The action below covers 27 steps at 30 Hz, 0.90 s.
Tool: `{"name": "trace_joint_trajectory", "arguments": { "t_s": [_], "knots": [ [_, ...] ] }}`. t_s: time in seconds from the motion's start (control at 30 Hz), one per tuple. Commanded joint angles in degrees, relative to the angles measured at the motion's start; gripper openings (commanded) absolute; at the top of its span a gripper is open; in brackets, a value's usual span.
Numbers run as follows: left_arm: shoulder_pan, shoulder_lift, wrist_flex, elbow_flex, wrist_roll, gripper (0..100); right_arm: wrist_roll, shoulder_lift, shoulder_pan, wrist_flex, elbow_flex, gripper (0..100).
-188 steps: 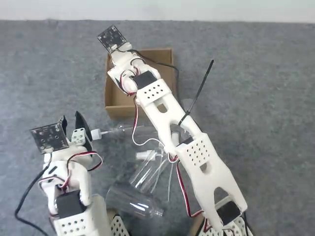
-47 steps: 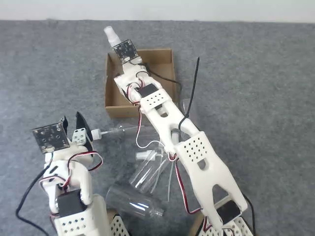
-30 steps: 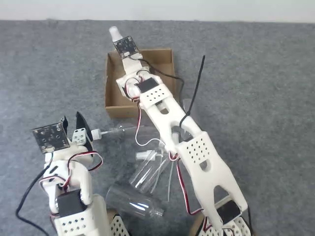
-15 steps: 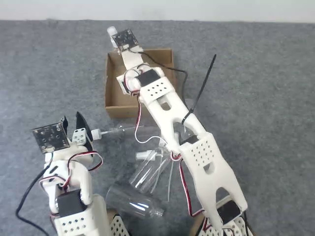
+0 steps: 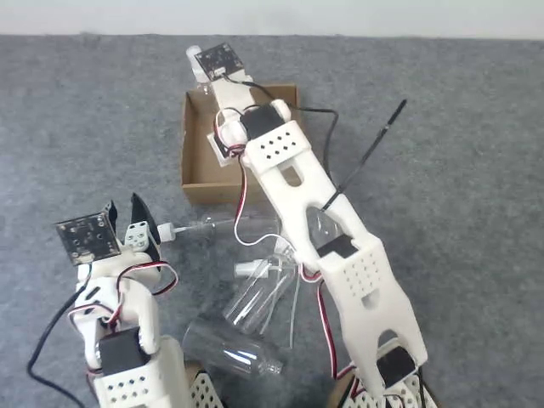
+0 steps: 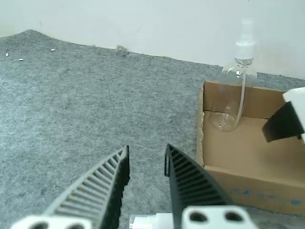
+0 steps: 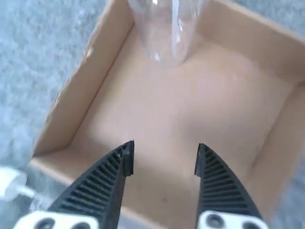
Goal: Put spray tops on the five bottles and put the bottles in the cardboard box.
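Nearest me, loose bottles lay on the worktop by my left gripper, jaws apart and empty. Farther off, my right gripper hung unclenched over the cardboard box, with one capped bottle standing in its far-left corner. Next, I judged, it should fetch another bottle.

**Open gripper above the box**

The right gripper hangs with its jaws spread over the cardboard box. A clear bottle rests its base on the box floor by one wall. A white spray top lies outside on grey carpet
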Motion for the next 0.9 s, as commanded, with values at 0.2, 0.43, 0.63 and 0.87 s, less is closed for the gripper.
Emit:
{"name": "trace_joint_trajectory", "arguments": {
  "t_s": [0.2,0.43,0.63,0.87],
  "knots": [
    [-0.3,-1.3,-3.2,0.0,-0.4,12,-0.2,-12.9,0.8,17.7,-0.8,16.5],
    [-0.2,-1.3,-3.4,0.4,-0.4,12,-0.4,-20.7,1.2,24.0,2.2,16.2],
    [-0.2,-1.3,-3.4,0.5,-0.4,12,-0.4,-30.3,-0.1,24.0,11.3,16.2],
    [-0.2,-1.3,-3.4,0.5,-0.4,12,-0.6,-40.7,-0.8,24.0,25.1,16.5]
  ]
}}
